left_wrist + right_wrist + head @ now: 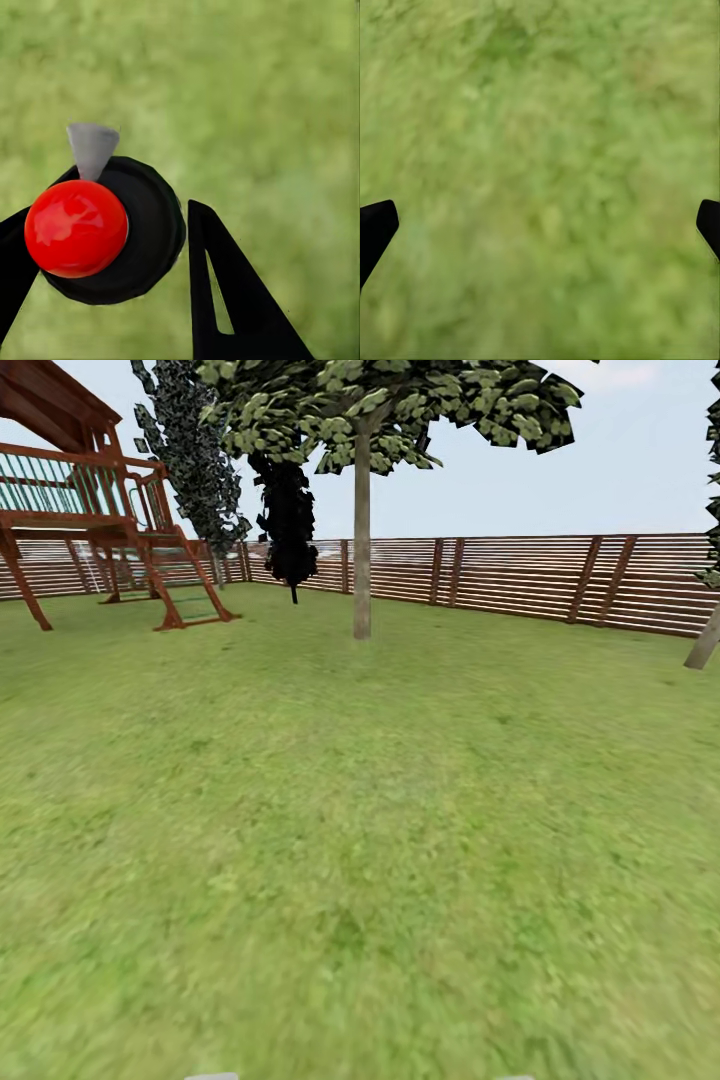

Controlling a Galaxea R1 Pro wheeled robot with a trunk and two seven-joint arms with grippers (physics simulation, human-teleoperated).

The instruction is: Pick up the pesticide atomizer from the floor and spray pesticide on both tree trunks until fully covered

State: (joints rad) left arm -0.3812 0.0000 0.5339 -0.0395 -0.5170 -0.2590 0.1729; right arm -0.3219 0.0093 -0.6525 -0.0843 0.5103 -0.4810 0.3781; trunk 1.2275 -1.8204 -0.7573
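Observation:
In the left wrist view my left gripper is shut on the pesticide atomizer, seen end-on over grass. It shows a glossy red round knob, a black round body and a small grey cone. One black finger lies against its side. My right gripper hangs open above bare grass, its two dark fingertips at opposite edges of the right wrist view. In the head view a leaning grey-brown tree trunk stands at the far right edge by the fence, with dark foliage above it. No white specks of pesticide are in the air.
Green lawn stretches ahead to a brown slatted fence. A straight-trunked green-leaved tree stands in the middle distance, with dark-leaved trees behind it. A red wooden play structure with a ladder is at the far left.

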